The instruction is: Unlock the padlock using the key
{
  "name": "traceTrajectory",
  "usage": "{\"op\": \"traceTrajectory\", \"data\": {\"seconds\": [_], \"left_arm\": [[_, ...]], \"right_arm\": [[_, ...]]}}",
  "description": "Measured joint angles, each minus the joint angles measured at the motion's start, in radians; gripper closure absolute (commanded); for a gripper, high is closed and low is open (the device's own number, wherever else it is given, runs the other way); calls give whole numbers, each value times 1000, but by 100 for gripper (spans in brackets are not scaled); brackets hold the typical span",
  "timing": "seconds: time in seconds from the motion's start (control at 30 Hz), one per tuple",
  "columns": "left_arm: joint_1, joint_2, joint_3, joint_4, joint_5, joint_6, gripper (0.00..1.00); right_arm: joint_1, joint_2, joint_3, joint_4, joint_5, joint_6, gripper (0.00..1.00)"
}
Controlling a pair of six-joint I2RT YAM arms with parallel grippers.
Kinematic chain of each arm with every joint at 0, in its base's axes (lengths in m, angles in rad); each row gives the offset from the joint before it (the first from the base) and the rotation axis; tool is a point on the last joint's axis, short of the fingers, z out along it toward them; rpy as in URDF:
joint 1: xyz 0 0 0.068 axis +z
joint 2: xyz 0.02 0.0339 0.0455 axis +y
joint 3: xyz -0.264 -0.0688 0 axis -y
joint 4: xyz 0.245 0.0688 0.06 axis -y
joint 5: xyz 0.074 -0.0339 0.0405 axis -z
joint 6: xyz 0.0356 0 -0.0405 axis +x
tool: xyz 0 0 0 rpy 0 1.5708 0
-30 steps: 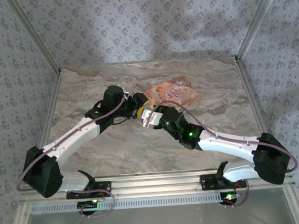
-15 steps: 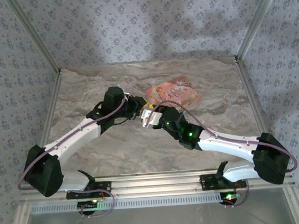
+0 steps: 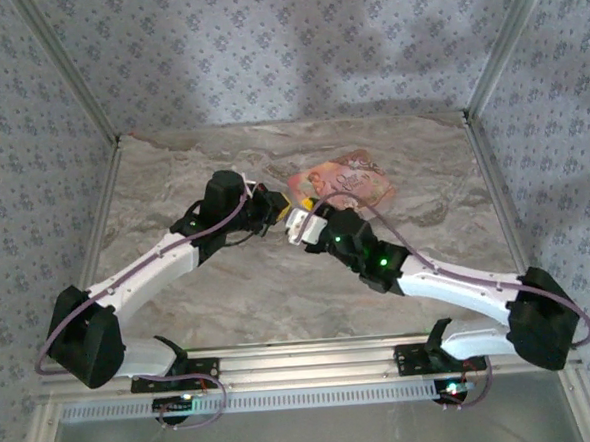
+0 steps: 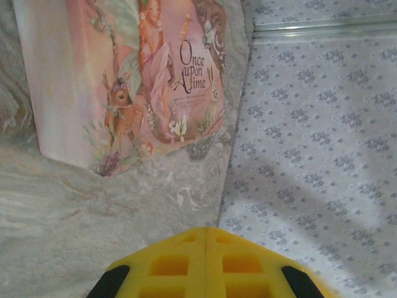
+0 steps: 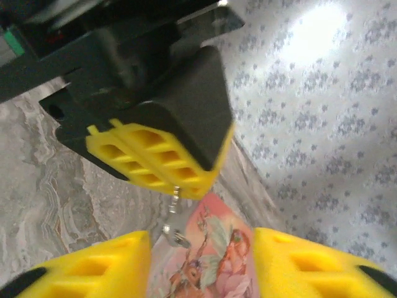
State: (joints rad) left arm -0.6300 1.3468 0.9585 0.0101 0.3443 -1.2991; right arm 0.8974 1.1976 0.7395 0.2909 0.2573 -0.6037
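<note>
The padlock's blue body is too small for you to pick out in these views. What you can see, in the right wrist view, is a small silvery metal piece (image 5: pixel 174 222) dangling like a short chain from the tip of the left end effector (image 5: pixel 158 164). I cannot tell whether it belongs to the lock or to the key.

Your left end effector (image 4: pixel 206 234) has its yellow fingers (image 4: pixel 170 264) pressed flat together, with only a seam between them, pinching the top of that silvery piece. Your right end effector (image 5: pixel 201 261) is spread wide. The dangling piece hangs just ahead of the gap between its two yellow fingers (image 5: pixel 93 264) and touches neither.

From above, the left end effector (image 3: pixel 277 210) and the right end effector (image 3: pixel 300 226) meet tip to tip over the far half of the marbled counter (image 3: pixel 229 295), about midway between its left and right edges. They sit just beside the near-left corner of the pink picture box (image 3: pixel 348 183), which lies flat towards the far edge. The box's cover reads "Once upon A time" (image 4: pixel 136 81).
</note>
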Motion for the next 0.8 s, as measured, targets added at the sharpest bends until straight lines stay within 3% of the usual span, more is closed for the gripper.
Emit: {"op": "traceTrajectory", "data": {"seconds": [0.13,0.27,0.4,0.6,0.8], "left_arm": [[0,-4,-9,54,0,158,100],[0,-18,-11,89,8,317,100],[0,-34,-12,138,52,456,100],[-8,-68,-31,245,117,568,100],[-14,-90,-47,333,146,590,100]], "right_arm": [[-165,-133,-28,-31,-214,201,23],[-356,-209,-66,-5,-478,457,19],[-512,-180,-87,84,-760,758,19],[-554,-60,-86,261,-1049,1089,23],[-529,35,-75,390,-1170,1260,28]]}}
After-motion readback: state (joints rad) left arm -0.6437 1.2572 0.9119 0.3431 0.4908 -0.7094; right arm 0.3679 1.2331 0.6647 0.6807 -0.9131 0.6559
